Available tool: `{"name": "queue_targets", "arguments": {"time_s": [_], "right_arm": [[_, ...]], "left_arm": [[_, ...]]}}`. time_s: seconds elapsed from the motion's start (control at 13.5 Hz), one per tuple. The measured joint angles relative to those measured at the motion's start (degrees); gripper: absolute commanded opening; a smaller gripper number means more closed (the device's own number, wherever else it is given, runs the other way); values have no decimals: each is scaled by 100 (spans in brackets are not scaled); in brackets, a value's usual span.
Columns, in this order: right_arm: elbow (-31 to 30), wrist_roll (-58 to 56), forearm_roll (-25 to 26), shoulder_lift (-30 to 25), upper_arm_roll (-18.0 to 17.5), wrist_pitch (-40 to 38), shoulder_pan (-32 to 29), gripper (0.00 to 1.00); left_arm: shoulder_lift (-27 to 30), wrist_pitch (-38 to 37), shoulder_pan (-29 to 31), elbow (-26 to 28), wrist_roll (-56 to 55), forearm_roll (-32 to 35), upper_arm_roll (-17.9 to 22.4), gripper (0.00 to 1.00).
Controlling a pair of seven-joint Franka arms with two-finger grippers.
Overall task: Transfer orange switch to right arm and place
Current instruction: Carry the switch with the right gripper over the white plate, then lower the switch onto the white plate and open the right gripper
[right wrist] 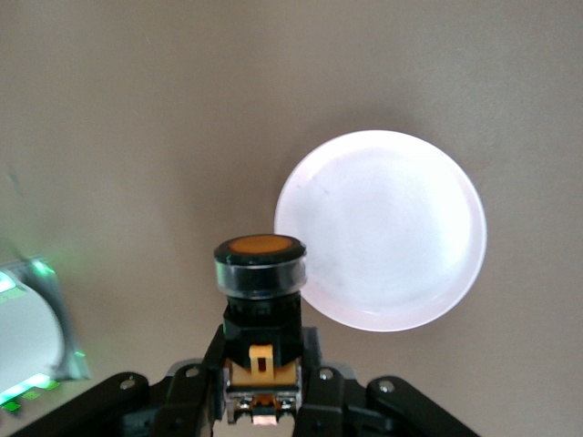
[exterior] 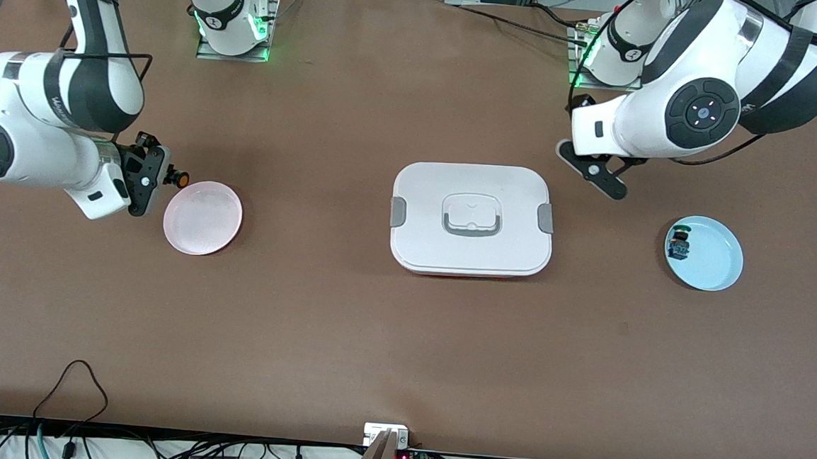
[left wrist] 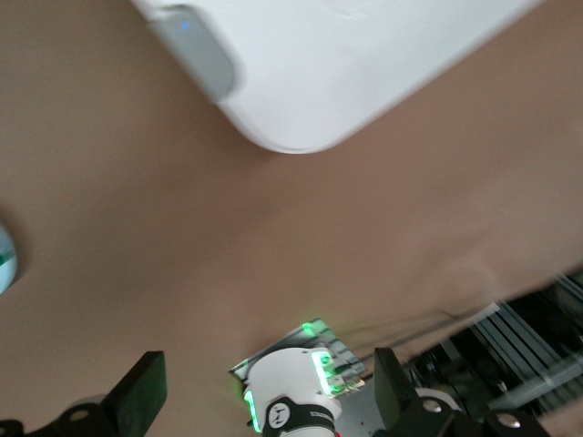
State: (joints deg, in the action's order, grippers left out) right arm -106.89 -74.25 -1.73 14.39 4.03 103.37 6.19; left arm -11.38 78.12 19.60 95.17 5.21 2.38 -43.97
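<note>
The orange switch (exterior: 180, 179), a stubby black button with an orange cap, is clamped by its body in my shut right gripper (exterior: 169, 175). In the right wrist view the switch (right wrist: 260, 273) sticks out from the right gripper (right wrist: 262, 393), cap forward. It hangs over bare table just off the rim of a pale pink plate (exterior: 203, 217), toward the right arm's end; the same pink plate (right wrist: 381, 229) lies empty. My left gripper (exterior: 596, 174) hovers open and empty over the table between the white box and the blue plate; its fingers (left wrist: 138, 394) stand wide apart.
A white lidded box (exterior: 471, 219) with grey clips sits mid-table; its corner (left wrist: 319, 64) shows in the left wrist view. A light blue plate (exterior: 715, 259) toward the left arm's end holds a small green-topped blue part (exterior: 678, 244). Cables hang along the table's near edge.
</note>
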Motion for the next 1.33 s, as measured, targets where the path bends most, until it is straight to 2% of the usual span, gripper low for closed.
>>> {"name": "queue_targets", "arguments": {"time_s": [0.22,0.59,0.67,0.74,0.89,1.04,1.18,1.33], "right_arm": [[-567,-527,91,18,2,923,-65,2],[-1464,-1060,319,16,0,2601,-83,2],[-1583,-1086,375,17,-1,2864,-82,2],[-1694,-1105,433,18,-4,3124,-81,2],[-1931,-1116,484,24,-20,3570,-74,2],[-2079,-1118,502,52,-31,3784,-67,2],[-2122,-1132,505,144,-34,3989,-60,2],[-2140,-1144,506,254,-37,4150,-24,2]], "left_arm": [[-8,16,6,-427,-228,608,25,100],[-354,75,80,-1534,-314,1327,289,100],[-362,230,-1,-1602,-472,1225,574,100],[-315,384,-255,-1630,-669,885,1132,100],[-133,436,-1025,-1596,-1031,92,2534,100],[161,545,-1730,-1409,-1427,-186,3671,100],[762,1067,-2055,-772,-1564,-212,4176,100],[1274,1337,-2232,-182,-1585,-58,4280,100]]}}
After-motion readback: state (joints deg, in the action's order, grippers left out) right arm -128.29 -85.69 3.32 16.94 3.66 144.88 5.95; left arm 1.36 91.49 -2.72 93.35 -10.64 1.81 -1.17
